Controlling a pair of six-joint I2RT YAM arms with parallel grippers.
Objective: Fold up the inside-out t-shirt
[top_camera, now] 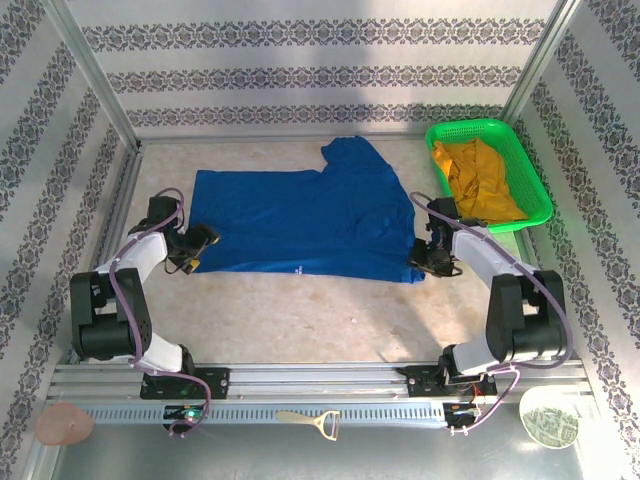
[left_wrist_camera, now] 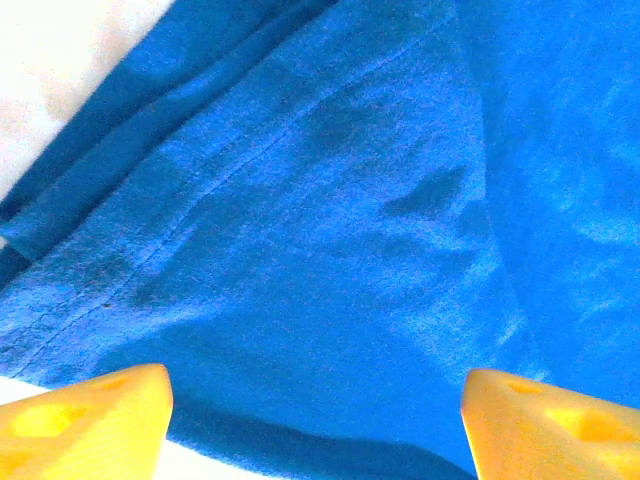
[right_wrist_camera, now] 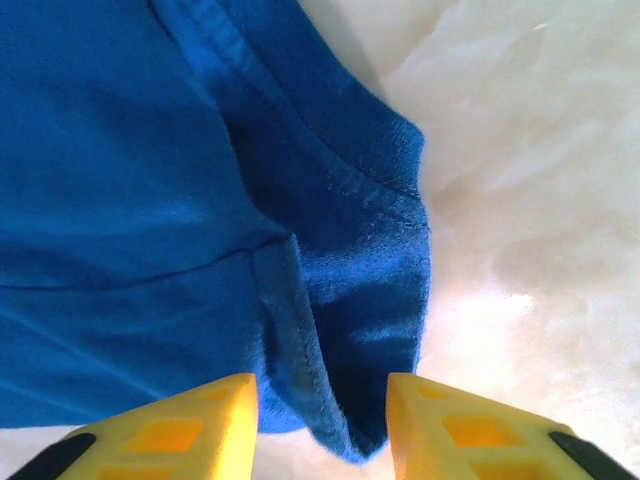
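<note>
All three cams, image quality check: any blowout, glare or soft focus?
Top external: even light, sharp, with the t-shirt and table well exposed. Left wrist: cloth weave looks soft, and the table corner at upper left is blown out white. Right wrist: hem stitching is crisp, the table on the right is overexposed with a glare patch, and the yellow tool fingers at the bottom edge are slightly soft.

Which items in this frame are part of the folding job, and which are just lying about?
Job: royal-blue cloth t-shirt; left gripper; right gripper.
Lying about: green plastic basket holding mustard-yellow garment; cream-yellow peeler; pink round pad; green-patterned round disc.
</note>
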